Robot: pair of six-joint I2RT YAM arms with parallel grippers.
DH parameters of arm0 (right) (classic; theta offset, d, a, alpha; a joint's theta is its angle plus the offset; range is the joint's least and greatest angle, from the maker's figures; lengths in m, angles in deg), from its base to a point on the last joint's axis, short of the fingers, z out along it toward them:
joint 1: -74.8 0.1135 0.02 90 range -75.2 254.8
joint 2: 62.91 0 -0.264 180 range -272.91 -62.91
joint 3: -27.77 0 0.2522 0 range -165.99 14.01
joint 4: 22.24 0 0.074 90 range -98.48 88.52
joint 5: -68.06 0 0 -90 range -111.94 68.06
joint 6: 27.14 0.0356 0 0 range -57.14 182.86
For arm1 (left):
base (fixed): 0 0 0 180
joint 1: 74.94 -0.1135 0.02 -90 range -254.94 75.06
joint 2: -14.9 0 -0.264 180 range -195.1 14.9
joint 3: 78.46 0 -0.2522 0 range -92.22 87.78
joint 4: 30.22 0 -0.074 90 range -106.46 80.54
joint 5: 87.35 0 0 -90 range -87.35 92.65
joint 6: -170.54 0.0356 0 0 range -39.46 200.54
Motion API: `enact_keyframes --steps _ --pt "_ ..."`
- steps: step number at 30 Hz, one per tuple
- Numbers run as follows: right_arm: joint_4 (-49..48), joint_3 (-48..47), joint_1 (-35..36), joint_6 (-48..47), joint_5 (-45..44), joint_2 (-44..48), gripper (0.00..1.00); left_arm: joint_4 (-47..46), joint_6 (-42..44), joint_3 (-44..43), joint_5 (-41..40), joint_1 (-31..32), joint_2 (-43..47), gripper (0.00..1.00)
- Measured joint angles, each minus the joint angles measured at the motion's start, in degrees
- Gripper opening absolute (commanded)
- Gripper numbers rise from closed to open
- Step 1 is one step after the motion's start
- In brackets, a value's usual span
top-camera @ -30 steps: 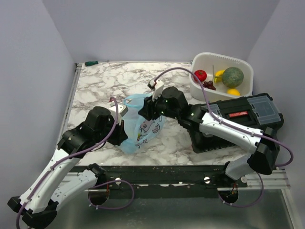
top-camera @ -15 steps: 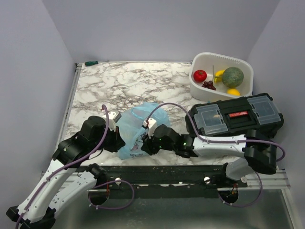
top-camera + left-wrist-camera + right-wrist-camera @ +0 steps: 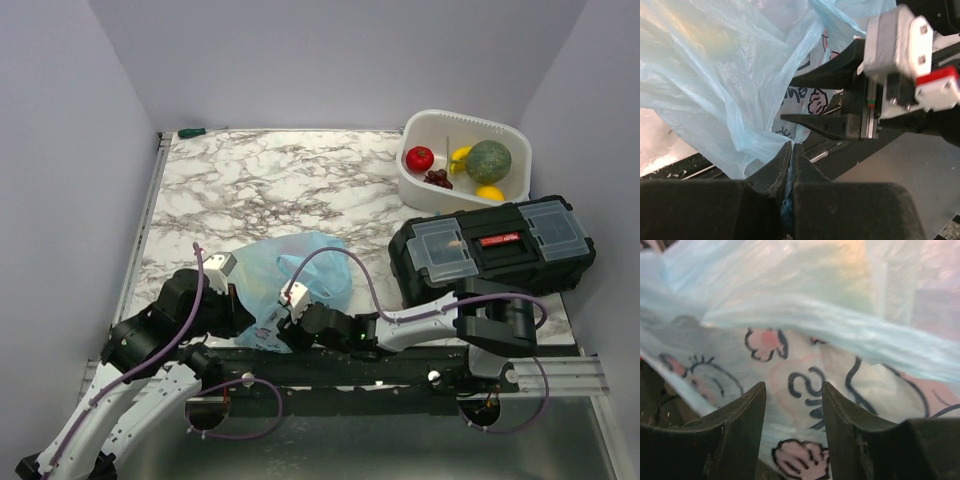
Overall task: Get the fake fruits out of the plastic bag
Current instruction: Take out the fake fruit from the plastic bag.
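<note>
Bag (image 3: pixel 300 262): light blue, crumpled, at the 6 o'clock edge of the table (image 3: pixel 260 180) — between both arms.
Left gripper (image 3: pixel 791 150): pinched tight on a fold of the bag.
Right gripper (image 3: pixel 793 387): jaws parted, printed film between them — no clear hold.
Fruits (image 3: pixel 489 160): in the white tub (image 3: pixel 462 119), at 2 o'clock.

Right pincer (image 3: pixel 793 390) parted — plastic bag (image 3: pixel 805 315) fills view, cartoon print; contact perhaps, unclear.

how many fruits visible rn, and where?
5, all in the white tub: tomato, grapes, banana, melon, citrus. More may be hidden in the crumpled bag.
</note>
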Motion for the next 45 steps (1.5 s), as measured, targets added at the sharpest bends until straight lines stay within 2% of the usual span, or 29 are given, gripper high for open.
enact_keyframes --steps 4,6,9,20,25,27,32,45 --pt "-1.25 -0.46 -0.98 1.62 -5.05 0.37 0.54 -0.31 -0.87 0.98 0.02 0.0 4.02 0.0" --pt "-1.4 -1.51 -1.55 2.56 -7.08 0.37 0.59 -1.01 -0.87 0.98 0.02 0.0 5.64 0.0" --pt "-3.5 -2.69 -2.43 2.38 -9.38 0.07 0.59 -2.19 -0.83 0.98 -0.02 0.0 7.67 0.0" --pt "-11.76 -4.68 -6.99 -1.05 -6.71 -5.9 0.68 -5.49 1.46 0.72 0.24 0.0 8.98 0.0" --pt "-16.76 -4.68 -6.84 -4.09 -3.41 -9.6 0.82 -8.66 3.52 1.55 0.7 0.0 8.83 0.0" --pt "-19.19 -4.68 -6.8 -5.7 -2.82 -10.95 0.85 -9.57 3.91 2.4 1.46 0.0 8.55 0.0" --pt "-24.68 -5.29 -6.8 -10.43 -1.38 -15.19 0.86 -10.4 4.85 3.52 2.86 0.0 6.73 0.0" --pt "-30.84 -14.99 -6.82 -22.16 1.25 -27.52 0.85 -11.56 5.25 4.2 3.19 0.11 7.48 0.0"
